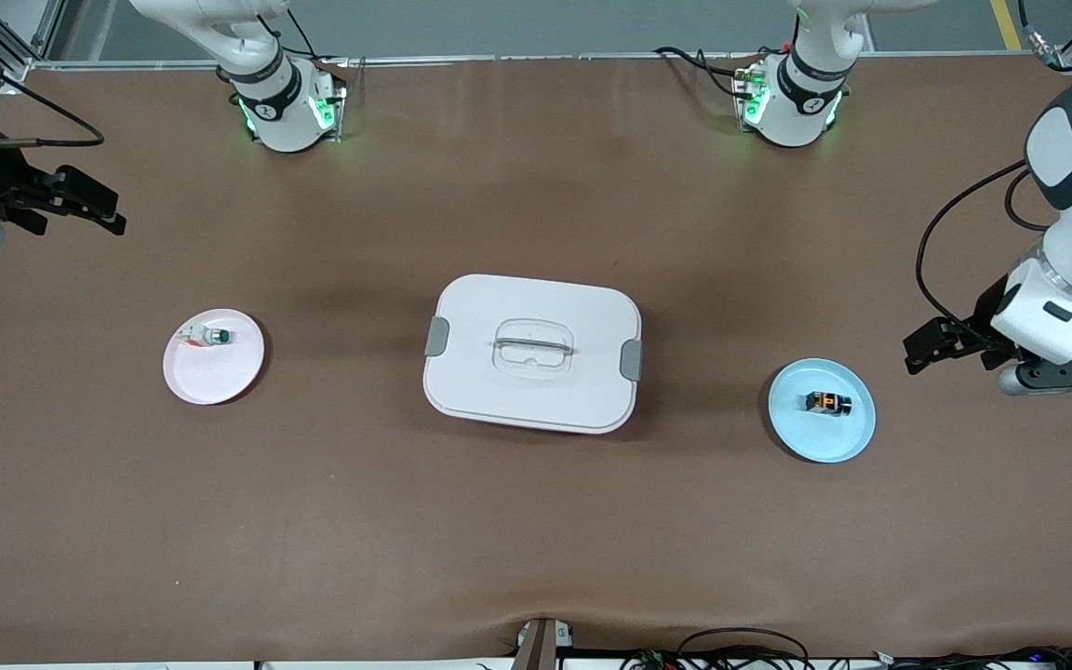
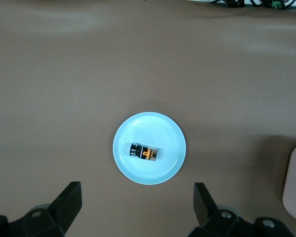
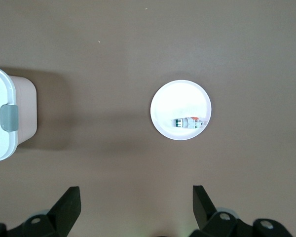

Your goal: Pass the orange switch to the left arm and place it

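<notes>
So nothing's held now: the tiny black-and-orange push-button switch (image 1: 827, 402) lies on its side in the round pale-blue plate (image 1: 857, 439), toward the left arm's end of the tabletop (image 1: 536, 521) from the big white lidded plastic box (image 1: 532, 352). The left gripper (image 2: 136, 207) hangs just beside that plate, jaws spread wide. I'm drawing it back from the switch, which is already placed. The right gripper (image 3: 136, 207) waits well apart from the box, jaws wide too.

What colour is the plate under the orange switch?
Light blue plate; the left wrist view shows it best, orange switch on it.
</notes>
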You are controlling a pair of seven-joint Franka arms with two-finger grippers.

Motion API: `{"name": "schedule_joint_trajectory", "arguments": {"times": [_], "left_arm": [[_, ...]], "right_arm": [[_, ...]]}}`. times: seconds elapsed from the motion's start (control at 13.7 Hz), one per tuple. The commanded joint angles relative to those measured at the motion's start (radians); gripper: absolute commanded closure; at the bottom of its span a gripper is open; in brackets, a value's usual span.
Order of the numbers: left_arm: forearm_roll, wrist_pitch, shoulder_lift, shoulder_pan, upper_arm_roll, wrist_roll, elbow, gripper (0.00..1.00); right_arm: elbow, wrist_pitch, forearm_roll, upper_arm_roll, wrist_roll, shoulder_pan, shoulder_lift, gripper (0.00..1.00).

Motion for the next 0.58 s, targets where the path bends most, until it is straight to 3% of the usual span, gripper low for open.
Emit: {"name": "schedule_joint_trajectory", "arguments": {"times": [0.0, 0.29, 0.51], "left_arm": [[-0.013, -0.106, -0.062, 0.011, 0.002, 0.008, 0.021, 0.0], [-0.013, -0.257, -0.084, 0.014, -0.007, -0.008, 0.107, 0.0], [-0.008, -0.28, -0.084, 0.011, -0.006, -0.004, 0.127, 0.0]], "right_arm": [[-0.027, 0.016, 0.015, -0.003, 0.009, 0.002, -0.025, 0.0], [-0.027, 0.02, 0.015, -0.003, 0.008, 0.003, -0.025, 0.0], [-0.027, 0.02, 0.015, -0.003, 0.008, 0.003, -0.025, 0.0]]}}
